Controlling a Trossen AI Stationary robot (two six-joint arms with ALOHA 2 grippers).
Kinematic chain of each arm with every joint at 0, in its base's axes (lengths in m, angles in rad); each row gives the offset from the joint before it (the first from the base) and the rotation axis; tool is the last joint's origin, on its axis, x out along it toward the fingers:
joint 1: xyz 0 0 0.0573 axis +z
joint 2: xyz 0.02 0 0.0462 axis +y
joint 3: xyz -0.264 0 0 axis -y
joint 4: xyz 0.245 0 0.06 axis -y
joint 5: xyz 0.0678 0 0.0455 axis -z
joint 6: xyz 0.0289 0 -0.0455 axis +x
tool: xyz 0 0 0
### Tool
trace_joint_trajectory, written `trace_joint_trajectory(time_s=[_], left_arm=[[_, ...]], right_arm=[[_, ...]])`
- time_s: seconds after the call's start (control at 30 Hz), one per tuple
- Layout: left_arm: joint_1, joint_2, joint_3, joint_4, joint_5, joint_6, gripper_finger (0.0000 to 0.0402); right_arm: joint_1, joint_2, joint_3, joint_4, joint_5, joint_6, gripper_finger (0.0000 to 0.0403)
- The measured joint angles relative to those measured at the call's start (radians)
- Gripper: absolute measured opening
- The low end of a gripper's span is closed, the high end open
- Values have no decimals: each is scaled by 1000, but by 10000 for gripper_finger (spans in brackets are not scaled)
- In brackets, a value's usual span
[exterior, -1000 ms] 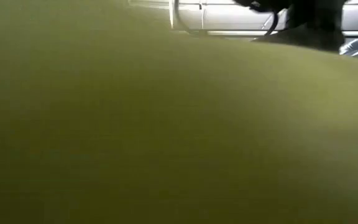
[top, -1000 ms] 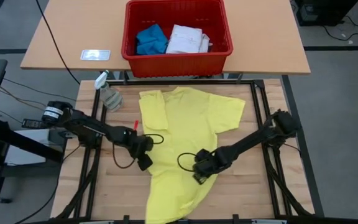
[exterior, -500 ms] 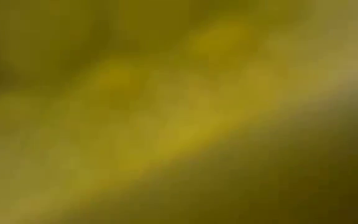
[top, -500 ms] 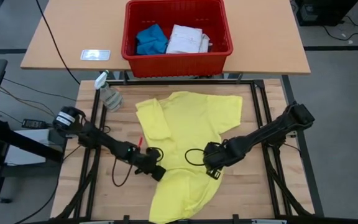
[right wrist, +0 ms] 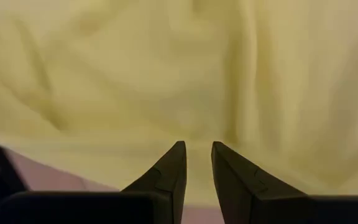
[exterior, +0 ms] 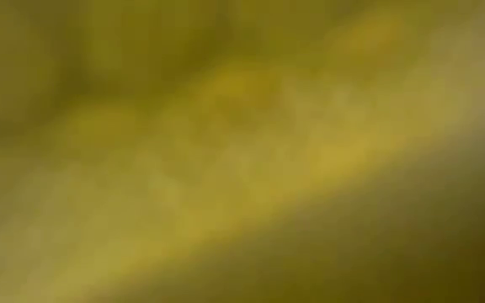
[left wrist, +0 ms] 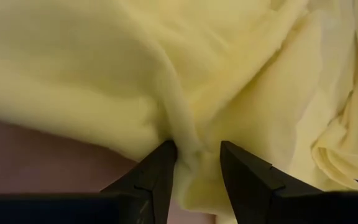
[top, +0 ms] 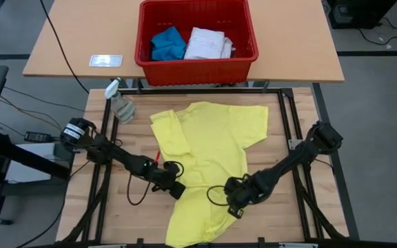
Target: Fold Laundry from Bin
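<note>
Working on the yellow T-shirt (top: 209,162) from both flanks is what your two arms are doing, and that explains the pose: the shirt lies spread on the wooden tabletop (top: 288,210), collar end toward 12 o'clock and hem spilling over the edge at 6 o'clock, so each arm is at one side edge of the body, the two grippers facing each other across the cloth. Your left gripper (top: 176,191) sits at the shirt's 8 o'clock margin; its wrist view shows the fingers (left wrist: 156,172) narrowly parted with a ridge of yellow cloth pinched between them. Your right gripper (top: 234,208) is at about 5 o'clock on the shirt, and its wrist view shows fingertips (right wrist: 174,163) nearly together right at the fabric's border, though I cannot tell whether they actually clamp cloth. Working at two opposite edges looks meant to let you draw the shirt flat or carry one side over the other. The low view is filled by yellow fabric hanging in front of it. The red bin (top: 197,69) stands on the farther tan table at 12 o'clock, a blue piece (top: 167,44) and a white shirt (top: 207,43) inside, waiting their turn. A spray bottle (top: 120,103) lies at 10 o'clock, clear of the cloth
</note>
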State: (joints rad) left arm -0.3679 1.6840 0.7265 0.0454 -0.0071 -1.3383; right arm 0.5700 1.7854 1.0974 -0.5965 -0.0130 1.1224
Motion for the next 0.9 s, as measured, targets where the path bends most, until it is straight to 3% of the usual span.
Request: trace_joint_trajectory(time_s=[0.23, 0.5, 0.73, 0.9], left_arm=[[0, 1, -1, -7, -3, 19, 142], [0, 2, -3, -1, -2, 29, 142], [22, 4, -7, 72, 5, 31, 142], [66, -59, -9, 66, 6, 91, 142]], right_arm=[[97, 14, -94, 91, -59, 161, 86], [184, -23, -128, 12, -90, 261, 86], [190, -72, -135, -88, -61, 294, 86], [167, -103, -134, -80, -46, 294, 86]])
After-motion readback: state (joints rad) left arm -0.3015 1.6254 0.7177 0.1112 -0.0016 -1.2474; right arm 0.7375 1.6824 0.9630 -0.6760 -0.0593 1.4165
